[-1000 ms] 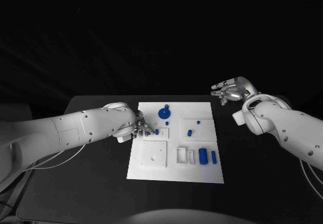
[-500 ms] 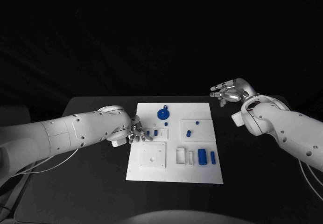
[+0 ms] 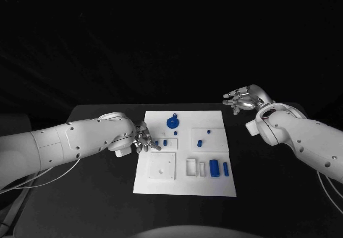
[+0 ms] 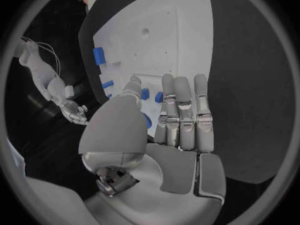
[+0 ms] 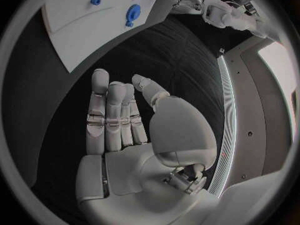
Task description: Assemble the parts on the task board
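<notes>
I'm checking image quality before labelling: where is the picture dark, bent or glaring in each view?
Head view: background black, the task board is the bright patch, no glare. Left wrist view: fisheye bends the board's edges round the left hand. Right wrist view: same curving, with a bright strip of light running beside the right hand.

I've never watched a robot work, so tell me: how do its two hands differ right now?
The left hand reaches over the task board at its left edge, by small blue parts; the right hand hangs off the board, beyond its far right corner, over the black table. The left hand's fingers point down at the board, while the right hand's are raised. Both are silver, open and hold nothing.
</notes>
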